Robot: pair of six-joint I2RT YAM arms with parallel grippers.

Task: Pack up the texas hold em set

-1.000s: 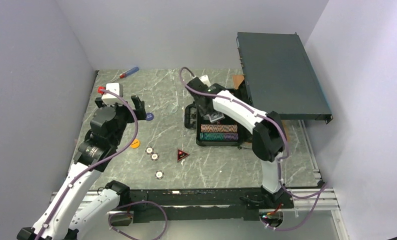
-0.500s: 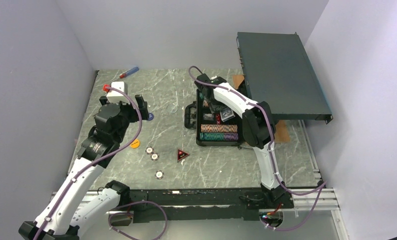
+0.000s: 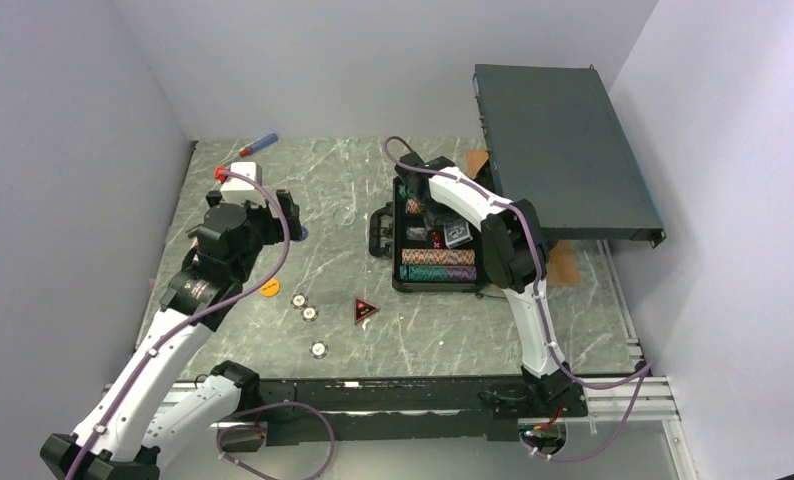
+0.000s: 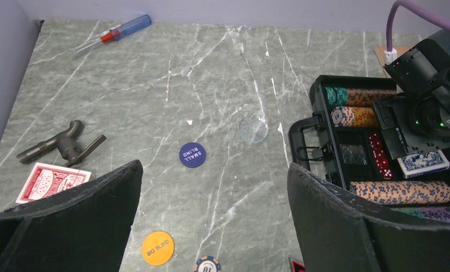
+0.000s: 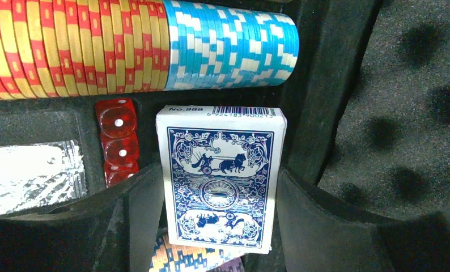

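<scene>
The texas hold em set's dark case (image 3: 381, 232) lies open mid-table, holding chip rows (image 4: 401, 191) and red dice (image 5: 119, 141). My right gripper (image 5: 214, 187) reaches down into the case, shut on a blue card deck (image 5: 220, 175), whose near end hangs over a chip row. The left gripper (image 4: 214, 170) hovers open and empty above the table left of the case (image 4: 319, 113). Loose on the table are a red deck (image 4: 52, 181), a blue all-in button (image 4: 192, 154), an orange big-blind button (image 4: 157, 247), three chips (image 3: 310, 313) and a red triangular piece (image 3: 364, 310).
A large flat dark rack box (image 3: 563, 150) fills the far right, overhanging the table behind the case. A red-and-blue screwdriver (image 4: 123, 29) lies at the far left. A dark metal fitting (image 4: 61, 144) rests beside the red deck, and a clear disc (image 4: 253, 129) near the case handle.
The right arm carried the blue deck rightward and down into the case. The left gripper edged slightly rightward, still open.
</scene>
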